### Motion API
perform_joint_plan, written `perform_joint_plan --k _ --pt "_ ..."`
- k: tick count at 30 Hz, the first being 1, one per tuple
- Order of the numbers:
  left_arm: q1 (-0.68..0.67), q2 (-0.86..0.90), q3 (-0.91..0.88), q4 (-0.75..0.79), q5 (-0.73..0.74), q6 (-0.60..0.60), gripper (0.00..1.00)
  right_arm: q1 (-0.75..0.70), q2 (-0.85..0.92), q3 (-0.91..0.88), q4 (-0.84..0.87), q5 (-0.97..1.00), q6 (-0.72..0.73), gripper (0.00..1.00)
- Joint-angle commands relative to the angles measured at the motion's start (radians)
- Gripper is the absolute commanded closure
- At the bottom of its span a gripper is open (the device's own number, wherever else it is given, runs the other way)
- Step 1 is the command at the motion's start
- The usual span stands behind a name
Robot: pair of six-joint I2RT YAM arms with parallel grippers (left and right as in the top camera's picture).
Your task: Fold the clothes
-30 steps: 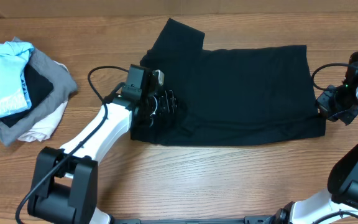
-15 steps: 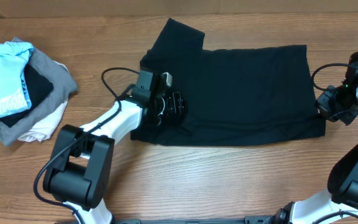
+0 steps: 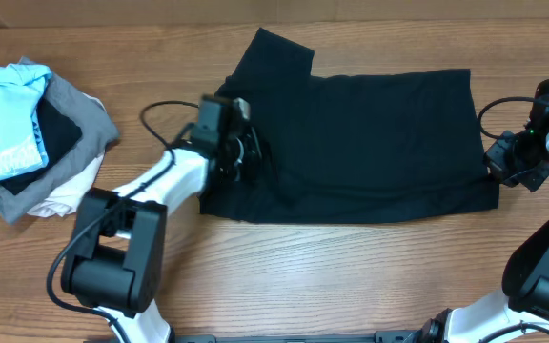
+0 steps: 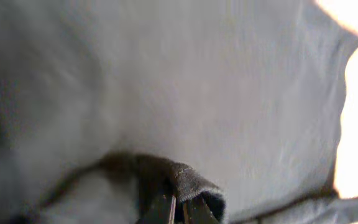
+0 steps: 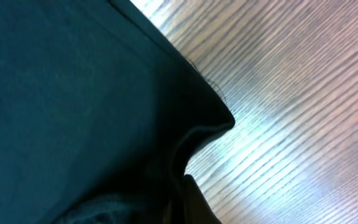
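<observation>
Tee loc: black tee point(image 3: 370, 143) lies flat in the middle of the table point(image 3: 351, 276), body running L–R. One sleeve point(image 3: 279, 52) pokes toward the far edge. It's well apart from the clothes pile point(image 3: 27, 133) at far L.
L pincer: left gripper point(image 3: 246, 152) sits on the tee's L end, just below the sleeve. Wrist cam shows the jaws narrow, nipped on a raised ridge of cloth point(image 4: 188, 180), so you've got fabric there.
R pincer: right gripper point(image 3: 505, 170) is at the tee's R edge, by the near corner. Wrist cam shows the hem corner point(image 5: 213, 127) puckered toward the fingers, but only one dark finger point(image 5: 197, 202) shows. Can't tell if it's closed on cloth. The pucker hints at a pinch; check before you pull.
Why held so: prob. one grip per end, so you can lift one end and carry it over the other w/o bunching.
Tee look: matte black, mostly smooth. It's rumpled round the L pincer and the near edge is a bit wavy. L wrist cam is washed out, so the cloth reads grey there.
Stage: partway, I'd say; the tee looks folded in half lengthwise already.
</observation>
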Motion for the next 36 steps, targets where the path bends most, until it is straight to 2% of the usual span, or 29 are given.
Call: perform_joint_plan --k 1,11,20,31,36 --pt "0.051 0.008 0.049 0.008 -0.003 -0.082 0.96 0.004 -0.021 0.005 0.017 0.002 -0.007 0.96" --pt "0.088 0.008 0.050 0.045 -0.002 -0.145 0.96 0.004 -0.021 0.005 0.064 0.002 -0.007 0.96" --pt "0.121 0.005 0.050 -0.105 -0.031 -0.169 0.96 0.004 0.014 0.005 0.114 -0.002 -0.054 0.96" --pt "0.139 -0.017 0.050 -0.101 -0.068 -0.169 0.96 0.005 0.114 0.005 0.159 -0.032 -0.056 0.91" --pt "0.139 -0.017 0.050 -0.111 -0.084 -0.168 0.96 0.006 0.150 0.005 0.170 -0.046 -0.060 0.58"
